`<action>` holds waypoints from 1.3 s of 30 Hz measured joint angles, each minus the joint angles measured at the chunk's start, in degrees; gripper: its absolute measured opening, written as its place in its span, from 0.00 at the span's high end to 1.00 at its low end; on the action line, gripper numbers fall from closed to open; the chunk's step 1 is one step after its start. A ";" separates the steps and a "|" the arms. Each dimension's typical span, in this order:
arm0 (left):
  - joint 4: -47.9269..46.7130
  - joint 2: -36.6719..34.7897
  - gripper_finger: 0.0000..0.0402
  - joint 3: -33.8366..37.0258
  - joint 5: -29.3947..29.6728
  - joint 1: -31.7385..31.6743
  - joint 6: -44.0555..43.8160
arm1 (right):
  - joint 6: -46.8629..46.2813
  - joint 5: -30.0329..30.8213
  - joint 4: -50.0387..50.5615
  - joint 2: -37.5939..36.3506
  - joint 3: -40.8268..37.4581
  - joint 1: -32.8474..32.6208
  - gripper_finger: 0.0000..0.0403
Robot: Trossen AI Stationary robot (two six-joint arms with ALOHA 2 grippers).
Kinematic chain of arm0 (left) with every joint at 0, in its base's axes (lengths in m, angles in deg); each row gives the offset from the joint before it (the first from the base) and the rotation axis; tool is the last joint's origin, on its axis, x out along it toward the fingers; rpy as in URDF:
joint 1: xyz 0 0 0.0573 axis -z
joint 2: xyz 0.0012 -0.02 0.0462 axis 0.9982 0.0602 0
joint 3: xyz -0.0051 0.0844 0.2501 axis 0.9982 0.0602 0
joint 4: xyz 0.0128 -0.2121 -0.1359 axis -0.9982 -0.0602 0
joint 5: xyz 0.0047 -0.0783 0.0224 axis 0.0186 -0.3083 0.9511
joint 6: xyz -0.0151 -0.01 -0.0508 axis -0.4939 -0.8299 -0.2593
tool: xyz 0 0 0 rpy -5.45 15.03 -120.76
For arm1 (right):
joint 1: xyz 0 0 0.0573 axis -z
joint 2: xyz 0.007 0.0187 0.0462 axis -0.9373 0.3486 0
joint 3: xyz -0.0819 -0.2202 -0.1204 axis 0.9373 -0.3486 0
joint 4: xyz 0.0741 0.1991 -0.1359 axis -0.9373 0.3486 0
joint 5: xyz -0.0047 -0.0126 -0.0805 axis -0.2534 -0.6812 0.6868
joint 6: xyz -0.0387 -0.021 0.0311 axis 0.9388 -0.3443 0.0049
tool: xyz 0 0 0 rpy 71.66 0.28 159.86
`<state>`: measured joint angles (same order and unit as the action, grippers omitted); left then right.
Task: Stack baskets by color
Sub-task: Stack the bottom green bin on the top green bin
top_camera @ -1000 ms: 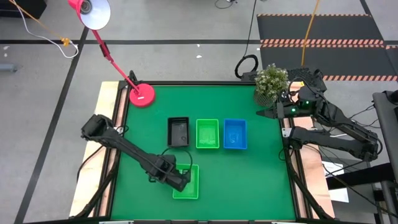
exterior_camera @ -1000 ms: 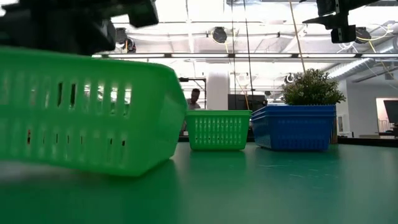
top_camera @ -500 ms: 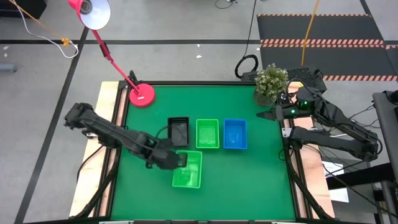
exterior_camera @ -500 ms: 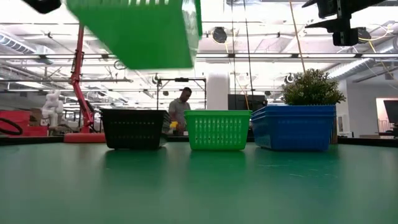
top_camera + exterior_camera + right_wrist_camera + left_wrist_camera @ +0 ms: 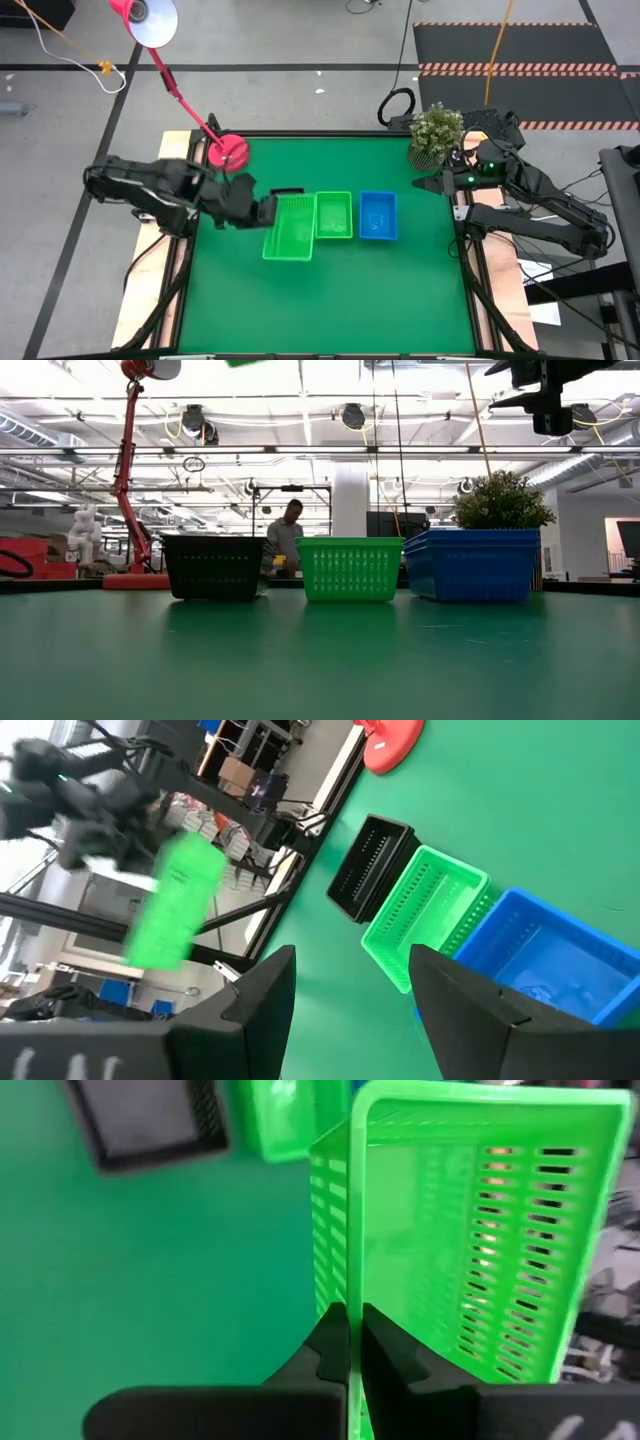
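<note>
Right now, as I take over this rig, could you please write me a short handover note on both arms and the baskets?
Left tool: shut on the rim of a green basket, carried in the air above the row, over the black spot.
Right tool: open, empty, parked at the table's right edge beside the plant.
On the table, in a row: black stack, green stack, blue stack.
Done: the rest of the table is bare of loose baskets.
Left: set the carried green basket into the green stack and let go; how many sit in each stack I cannot count.
</note>
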<state>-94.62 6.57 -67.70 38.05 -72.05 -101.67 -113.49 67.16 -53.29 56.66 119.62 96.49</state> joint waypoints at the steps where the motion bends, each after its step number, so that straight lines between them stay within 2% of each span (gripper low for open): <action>1: -0.97 0.26 0.98 -2.06 0.77 -0.59 0.86 | 0.00 0.02 0.02 0.02 0.00 0.00 0.53; 8: -7.46 1.80 0.98 -11.56 2.19 -4.56 5.34 | 0.00 0.02 0.15 0.02 0.00 0.00 0.53; 20: -7.23 6.39 0.98 -21.28 1.91 -10.11 12.35 | 0.00 -0.11 1.74 0.01 0.00 0.00 0.53; 32: -6.72 12.63 0.98 -22.20 -2.40 -18.12 20.34 | 0.38 -0.15 1.68 0.00 0.00 0.00 0.53; 39: -6.56 17.78 0.98 -22.20 -3.46 -20.64 26.54 | -0.31 -0.20 1.48 0.00 0.00 0.00 0.53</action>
<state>-101.18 24.35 -89.90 34.59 -92.69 -75.13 -113.80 66.96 -51.80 56.66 119.62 96.49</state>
